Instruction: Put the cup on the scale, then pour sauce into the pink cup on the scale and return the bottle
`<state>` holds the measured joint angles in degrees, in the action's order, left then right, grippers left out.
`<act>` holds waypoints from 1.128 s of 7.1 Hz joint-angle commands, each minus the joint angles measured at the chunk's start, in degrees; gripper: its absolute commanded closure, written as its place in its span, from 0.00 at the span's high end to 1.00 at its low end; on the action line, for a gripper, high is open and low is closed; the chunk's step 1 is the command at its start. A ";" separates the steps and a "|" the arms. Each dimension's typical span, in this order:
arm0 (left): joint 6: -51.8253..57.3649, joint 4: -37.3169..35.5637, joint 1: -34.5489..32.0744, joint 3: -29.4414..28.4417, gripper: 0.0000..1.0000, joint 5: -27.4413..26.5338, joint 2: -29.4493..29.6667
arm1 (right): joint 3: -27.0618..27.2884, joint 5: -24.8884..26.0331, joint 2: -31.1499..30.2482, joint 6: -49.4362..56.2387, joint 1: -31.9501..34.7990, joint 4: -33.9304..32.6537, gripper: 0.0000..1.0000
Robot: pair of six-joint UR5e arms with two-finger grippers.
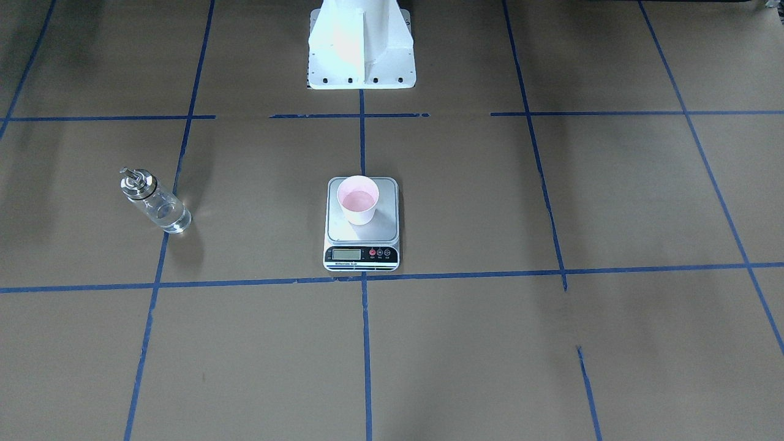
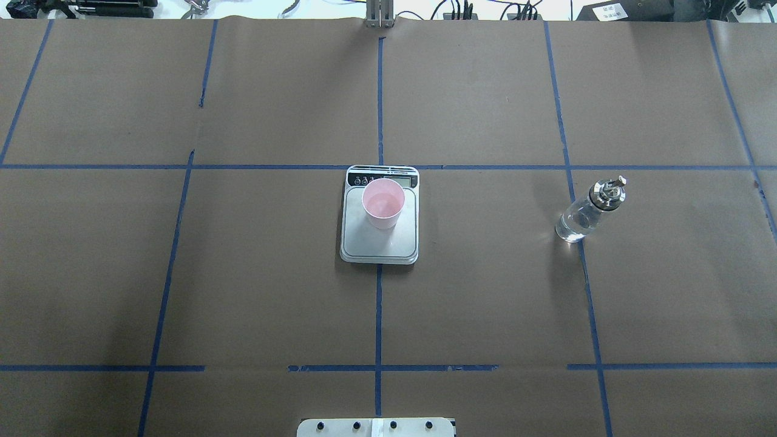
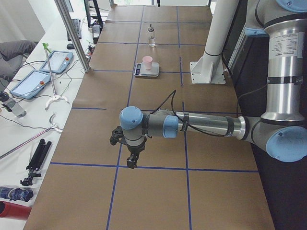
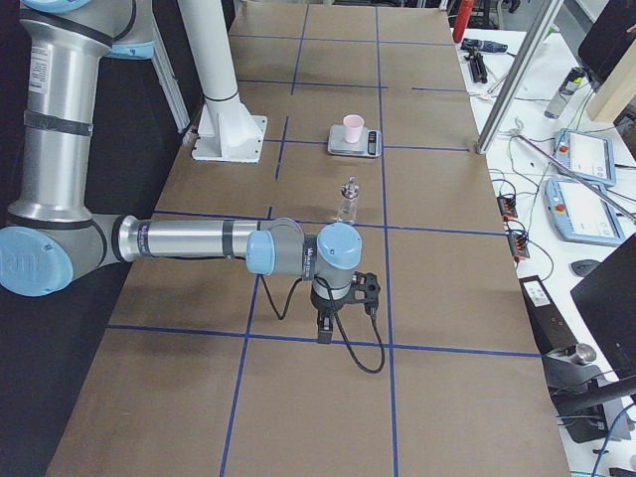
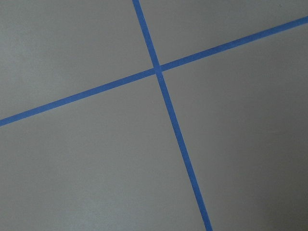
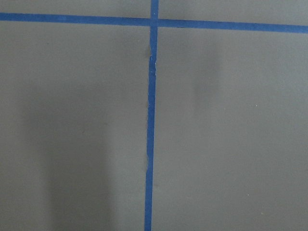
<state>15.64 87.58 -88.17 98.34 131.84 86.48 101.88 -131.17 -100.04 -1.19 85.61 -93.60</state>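
Silver-tubed left arm [image 3: 206,125] and right arm [image 4: 189,240] carry pale-blue joint caps [image 3: 130,117] and black cables [image 4: 363,363] on a white pedestal [image 1: 361,49].

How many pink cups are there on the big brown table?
1. The pink cup stands upright on the scale, in the middle of the table, well apart from the bottle. No other cup shows in any view.

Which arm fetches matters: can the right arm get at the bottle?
Probably yes: the bottle stands alone on its side, with only bare table between it and the right end effector.
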 commanded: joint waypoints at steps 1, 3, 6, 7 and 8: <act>0.00 -0.22 0.02 0.01 1.00 -0.09 0.27 | -0.01 0.04 -0.07 0.05 0.00 0.00 1.00; -0.09 0.13 0.02 -0.16 1.00 -0.35 0.19 | -0.01 0.04 -0.07 0.05 0.00 0.00 1.00; -0.26 2.84 0.02 -0.77 1.00 0.09 0.18 | 0.08 -0.05 -0.16 -0.04 0.00 0.00 1.00; -0.26 2.94 -0.07 -0.95 1.00 0.18 0.10 | 0.08 -0.05 -0.16 -0.04 0.00 0.00 1.00; -0.35 2.86 -0.07 -0.61 1.00 0.18 -0.43 | 0.08 -0.05 -0.16 -0.04 0.00 0.00 1.00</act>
